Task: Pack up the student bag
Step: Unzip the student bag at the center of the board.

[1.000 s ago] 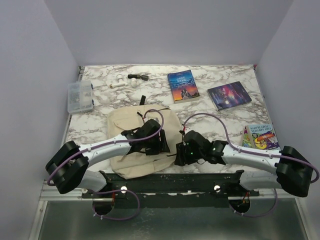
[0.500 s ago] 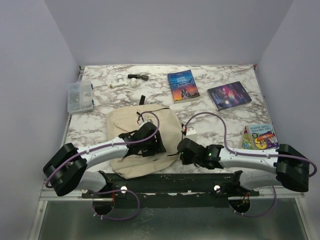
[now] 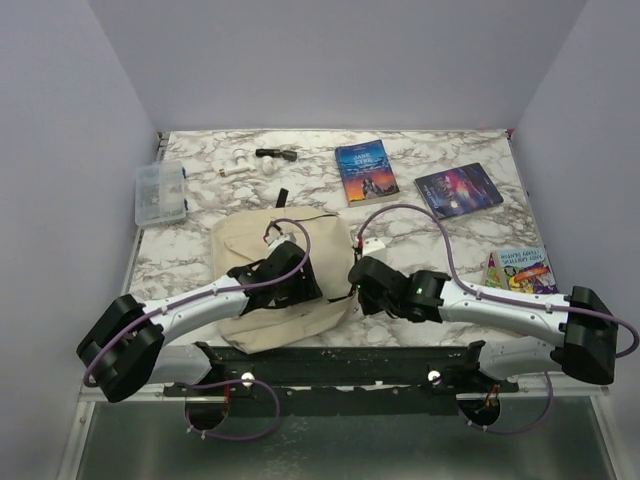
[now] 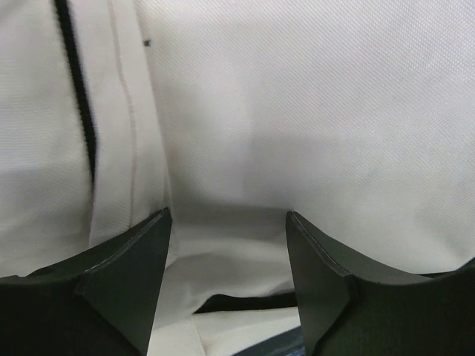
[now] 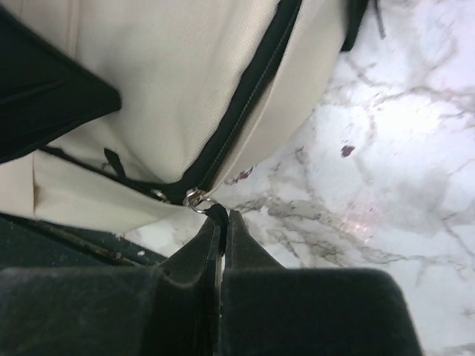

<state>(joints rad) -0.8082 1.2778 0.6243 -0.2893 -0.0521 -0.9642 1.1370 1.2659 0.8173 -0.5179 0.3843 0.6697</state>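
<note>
The beige student bag [image 3: 250,250] lies flat at the near middle of the marble table. My left gripper [image 3: 297,292] is open, its jaws spread on the bag's canvas [image 4: 297,111] next to a black zipper line [image 4: 78,96]; nothing is between them. My right gripper [image 3: 358,283] is at the bag's right edge, shut on the black zipper pull [image 5: 217,215] that hangs from a metal ring on the bag's zipper [image 5: 245,96]. Three books lie on the table: a blue one [image 3: 365,170], a dark one [image 3: 457,190] and a colourful one [image 3: 520,272].
A small clear plastic box [image 3: 161,193] stands at the far left edge. Small white items [image 3: 238,165] and a dark pen-like object [image 3: 276,154] lie at the back. A black rail [image 3: 340,362] runs along the near edge.
My right gripper has moved away from me along the bag's right edge with the zipper pull. My left gripper has shifted a little farther onto the bag.
</note>
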